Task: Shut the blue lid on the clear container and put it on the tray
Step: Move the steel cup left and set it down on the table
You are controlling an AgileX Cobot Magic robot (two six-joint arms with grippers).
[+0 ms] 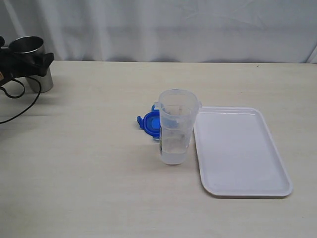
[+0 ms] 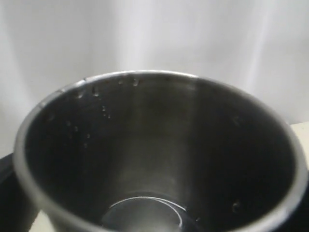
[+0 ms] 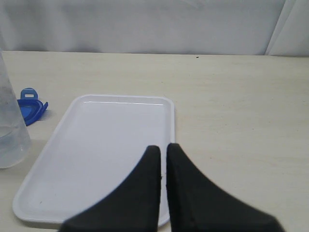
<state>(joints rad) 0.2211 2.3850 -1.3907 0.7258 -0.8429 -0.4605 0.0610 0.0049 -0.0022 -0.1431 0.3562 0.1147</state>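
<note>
I see a pale beige table (image 1: 99, 198) with a fine grain on its surface. Behind it hangs a white curtain (image 1: 173, 25) in soft folds, and the light is even.

Overview, right wrist: shared tray (image 1: 237, 148)

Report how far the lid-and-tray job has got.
Nothing done yet: the blue lid lies on the table beside the open container, which stands next to the tray. In hand: neither; the left gripper is at the steel cup, the right gripper is shut, empty. Closing and placing remain.
</note>
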